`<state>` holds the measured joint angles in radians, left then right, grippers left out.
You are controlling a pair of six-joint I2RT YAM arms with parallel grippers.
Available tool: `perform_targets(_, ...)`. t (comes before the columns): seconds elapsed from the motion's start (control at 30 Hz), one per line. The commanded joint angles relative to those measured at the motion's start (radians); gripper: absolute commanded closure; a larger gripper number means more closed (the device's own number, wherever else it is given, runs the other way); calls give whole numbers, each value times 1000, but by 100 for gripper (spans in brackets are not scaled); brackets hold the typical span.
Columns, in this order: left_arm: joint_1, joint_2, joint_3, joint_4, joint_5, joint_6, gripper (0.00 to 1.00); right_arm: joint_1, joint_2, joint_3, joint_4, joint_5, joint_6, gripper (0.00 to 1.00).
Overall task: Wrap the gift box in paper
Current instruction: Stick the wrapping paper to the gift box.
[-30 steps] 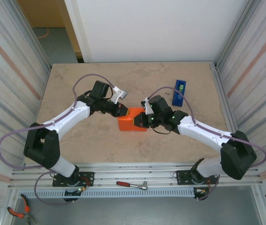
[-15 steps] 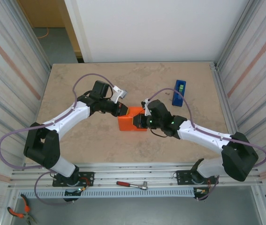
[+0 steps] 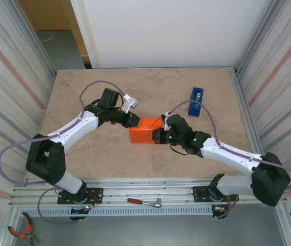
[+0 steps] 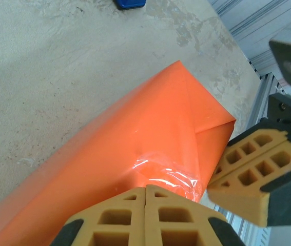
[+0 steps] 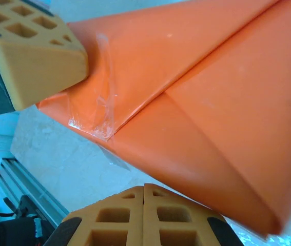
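The left gripper (image 3: 132,120) has its jaws closed on nothing, and its tip presses the far left end of the parcel. The right gripper (image 3: 157,136) is closed and empty too – it touches the near right corner. In the left wrist view the fingers of the right gripper (image 4: 248,169) meet the sharp corner of the paper (image 4: 135,148).

The parcel lies near the middle of the table (image 3: 83,87), with bare surface on all sides. A blue tape dispenser (image 3: 195,101) stands well apart, to the far right. Metal walls close both sides.

The paper is bright orange and covers the gift box fully, so the box itself is hidden. The end folds make a triangle flap with crisp edges – a piece of clear tape (image 5: 101,118) holds it, a little wrinkled.
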<state>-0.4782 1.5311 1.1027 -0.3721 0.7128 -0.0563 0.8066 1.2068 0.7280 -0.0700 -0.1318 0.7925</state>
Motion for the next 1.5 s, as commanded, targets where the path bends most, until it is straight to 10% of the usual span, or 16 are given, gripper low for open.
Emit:
perform_targets(0.0, -29, 2, -42, -81, 36, -7, 100, -23, -57, 38, -64, -25, 3, 100)
perform_targets(1.47, -28, -6, -52, -74, 40, -2, 100, 75, 115, 37, 125, 136, 26, 100)
